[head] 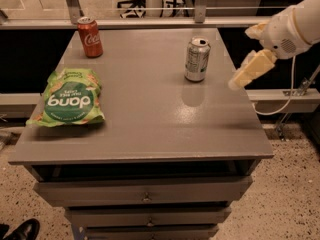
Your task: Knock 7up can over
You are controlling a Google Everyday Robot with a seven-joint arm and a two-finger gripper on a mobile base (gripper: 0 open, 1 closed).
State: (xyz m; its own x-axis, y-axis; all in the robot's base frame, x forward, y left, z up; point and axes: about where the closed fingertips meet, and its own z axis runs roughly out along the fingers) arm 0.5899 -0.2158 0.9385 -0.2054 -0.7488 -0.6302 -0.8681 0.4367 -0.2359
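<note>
White arm (pixel 295 24), pale cable (pixel 286 100), cream claw (pixel 241 78) by the table (pixel 150 129).

The white arm (pixel 296 24) stretched in from the upper right; its cream gripper (pixel 246 74) hung below the wrist, slanting down-left.
</note>
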